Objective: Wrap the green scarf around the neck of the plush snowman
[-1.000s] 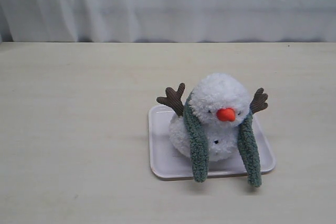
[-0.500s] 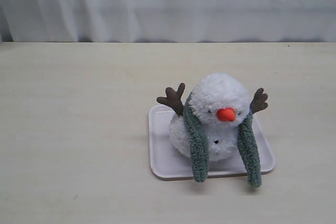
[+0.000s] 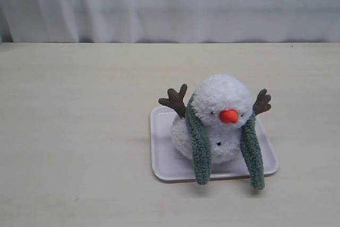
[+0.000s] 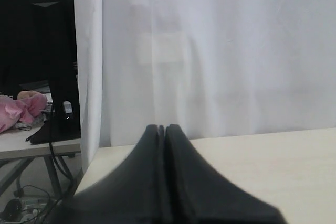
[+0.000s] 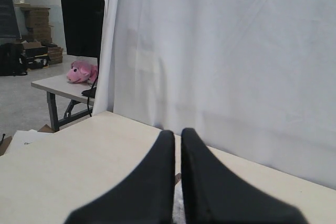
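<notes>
The plush snowman (image 3: 222, 99) sits on a white square tray (image 3: 159, 147), leaning forward with its orange nose toward the camera. The green scarf (image 3: 200, 142) lies behind its neck. Both ends hang down the front on either side of the head, the right end (image 3: 252, 152) reaching past the tray's front rim. Head and scarf hide the neck crease. Neither arm shows in the exterior view. In the left wrist view my left gripper (image 4: 161, 128) is shut and empty above the table. My right gripper (image 5: 177, 132) is shut too, with only a thin slit between its fingers.
A white curtain (image 3: 170, 3) hangs along the table's far edge. Beyond the curtain's side stand a black monitor (image 4: 37, 51) and a side table holding a pink plush toy (image 5: 81, 72). Bare tabletop (image 3: 74, 131) surrounds the tray.
</notes>
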Robot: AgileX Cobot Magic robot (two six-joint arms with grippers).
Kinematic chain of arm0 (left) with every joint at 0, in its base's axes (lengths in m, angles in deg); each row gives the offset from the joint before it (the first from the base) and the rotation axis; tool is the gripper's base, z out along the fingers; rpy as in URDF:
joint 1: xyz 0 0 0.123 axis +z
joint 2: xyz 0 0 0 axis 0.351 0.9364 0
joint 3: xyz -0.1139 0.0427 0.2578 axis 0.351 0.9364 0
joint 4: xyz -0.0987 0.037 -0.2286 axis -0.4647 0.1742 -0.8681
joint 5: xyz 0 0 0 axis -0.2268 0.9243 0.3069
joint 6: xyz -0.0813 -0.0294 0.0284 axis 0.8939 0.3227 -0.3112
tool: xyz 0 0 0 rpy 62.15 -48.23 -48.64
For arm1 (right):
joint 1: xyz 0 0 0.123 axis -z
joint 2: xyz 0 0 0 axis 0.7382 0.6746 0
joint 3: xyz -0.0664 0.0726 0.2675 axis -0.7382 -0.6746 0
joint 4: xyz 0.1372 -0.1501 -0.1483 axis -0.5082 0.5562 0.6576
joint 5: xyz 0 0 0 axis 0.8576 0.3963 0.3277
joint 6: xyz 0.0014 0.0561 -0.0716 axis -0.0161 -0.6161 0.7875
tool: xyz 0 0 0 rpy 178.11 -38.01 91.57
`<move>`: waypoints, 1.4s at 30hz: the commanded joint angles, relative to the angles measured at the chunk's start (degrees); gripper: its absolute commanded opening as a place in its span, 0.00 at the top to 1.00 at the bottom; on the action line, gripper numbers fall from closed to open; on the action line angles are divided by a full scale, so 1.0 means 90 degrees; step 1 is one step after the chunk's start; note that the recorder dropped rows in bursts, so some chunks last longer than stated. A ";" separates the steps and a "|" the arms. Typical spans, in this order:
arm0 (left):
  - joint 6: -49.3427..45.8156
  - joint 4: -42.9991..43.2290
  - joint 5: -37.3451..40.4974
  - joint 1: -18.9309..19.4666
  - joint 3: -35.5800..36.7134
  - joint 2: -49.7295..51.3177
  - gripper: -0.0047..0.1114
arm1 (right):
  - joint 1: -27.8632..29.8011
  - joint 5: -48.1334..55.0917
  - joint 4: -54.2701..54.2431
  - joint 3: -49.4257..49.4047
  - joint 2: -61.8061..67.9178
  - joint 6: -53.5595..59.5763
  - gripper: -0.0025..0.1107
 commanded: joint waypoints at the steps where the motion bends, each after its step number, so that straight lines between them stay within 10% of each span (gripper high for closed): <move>1: -0.0020 -0.0007 -0.0078 0.0006 0.0022 -0.0027 0.96 | 0.0002 -0.0053 -0.0024 -0.0029 -0.0015 -0.0023 0.94; 42: -0.0797 -0.0338 0.2025 0.0006 0.0022 -0.0027 0.96 | 0.0002 -0.0065 -0.0024 -0.0029 -0.0015 -0.0023 0.94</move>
